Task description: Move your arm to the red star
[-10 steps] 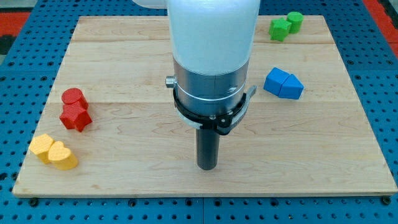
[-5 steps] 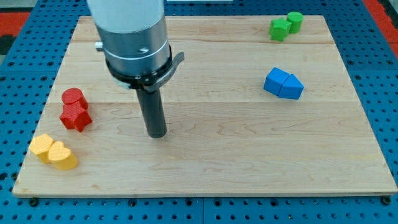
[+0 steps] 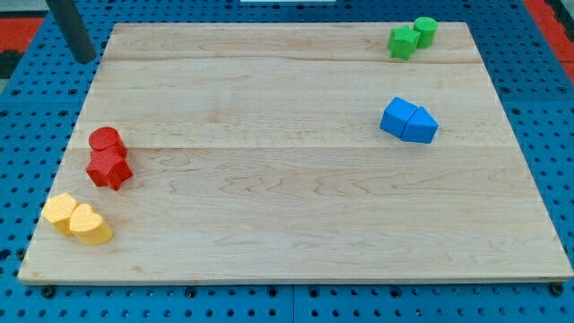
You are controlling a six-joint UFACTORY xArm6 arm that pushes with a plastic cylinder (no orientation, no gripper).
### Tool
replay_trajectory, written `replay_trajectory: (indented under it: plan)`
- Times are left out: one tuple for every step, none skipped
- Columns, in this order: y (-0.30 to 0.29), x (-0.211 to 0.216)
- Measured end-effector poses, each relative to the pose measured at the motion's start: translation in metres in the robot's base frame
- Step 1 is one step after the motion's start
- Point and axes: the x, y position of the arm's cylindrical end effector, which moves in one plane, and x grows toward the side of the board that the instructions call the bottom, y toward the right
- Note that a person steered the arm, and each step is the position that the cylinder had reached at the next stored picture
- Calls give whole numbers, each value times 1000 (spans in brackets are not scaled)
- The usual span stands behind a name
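The red star [image 3: 110,168] lies near the board's left edge, touching a red cylinder [image 3: 105,141] just above it. My tip [image 3: 83,57] is at the view's top left, off the wooden board's [image 3: 296,179] corner and over the blue pegboard. It stands well above the red star, apart from every block.
A yellow block [image 3: 60,212] and a yellow heart [image 3: 91,225] sit at the lower left. Two blue blocks [image 3: 409,121] lie at the right. A green star [image 3: 403,41] and green cylinder [image 3: 425,30] sit at the top right.
The arm has swung from the board's middle up and to the left, off the top left corner. No block has moved.
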Motion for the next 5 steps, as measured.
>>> replay_trajectory:
  plan:
    - [0,53]
    - [4,126]
    - [17,184]
    - [30,195]
    - [68,219]
